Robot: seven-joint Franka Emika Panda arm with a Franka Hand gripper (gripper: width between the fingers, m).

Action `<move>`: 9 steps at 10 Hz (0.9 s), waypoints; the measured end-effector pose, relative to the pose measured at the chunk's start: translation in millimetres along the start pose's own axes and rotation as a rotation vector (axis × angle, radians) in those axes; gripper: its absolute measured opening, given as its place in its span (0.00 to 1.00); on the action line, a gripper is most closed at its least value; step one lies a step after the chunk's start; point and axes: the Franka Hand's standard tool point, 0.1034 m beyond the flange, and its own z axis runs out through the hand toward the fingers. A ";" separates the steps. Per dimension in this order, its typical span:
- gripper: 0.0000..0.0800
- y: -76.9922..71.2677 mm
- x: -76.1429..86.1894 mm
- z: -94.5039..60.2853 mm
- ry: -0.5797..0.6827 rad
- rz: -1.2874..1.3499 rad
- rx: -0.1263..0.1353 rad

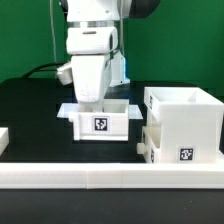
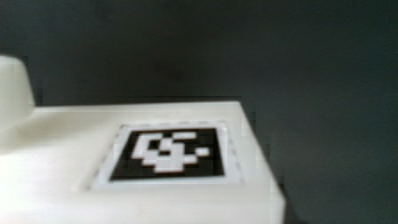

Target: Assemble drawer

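A white open-top tray [image 1: 101, 121] with a black-and-white tag on its front wall is held up above the table. My gripper [image 1: 92, 100] hangs straight above it, with its tips closed on the tray's back wall. The large white casing [image 1: 186, 120] stands at the exterior view's right, tag low on its front. A second smaller white tray [image 1: 148, 144] juts from its lower side. The wrist view shows a white tagged face [image 2: 169, 152] very close and blurred; no fingers show there.
The long white rail [image 1: 100, 177] runs along the table's front edge, against the casing. A white piece [image 1: 3, 136] shows at the exterior view's left edge. A white rounded shape [image 2: 15, 88] sits at the wrist view's edge. The table top [image 2: 267, 50] is black.
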 end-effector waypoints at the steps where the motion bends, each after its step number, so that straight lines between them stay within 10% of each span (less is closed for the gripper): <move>1: 0.05 2.1 3.8 0.6 -0.003 -0.018 -0.001; 9: 0.05 13.6 18.1 1.1 -0.019 -0.087 0.000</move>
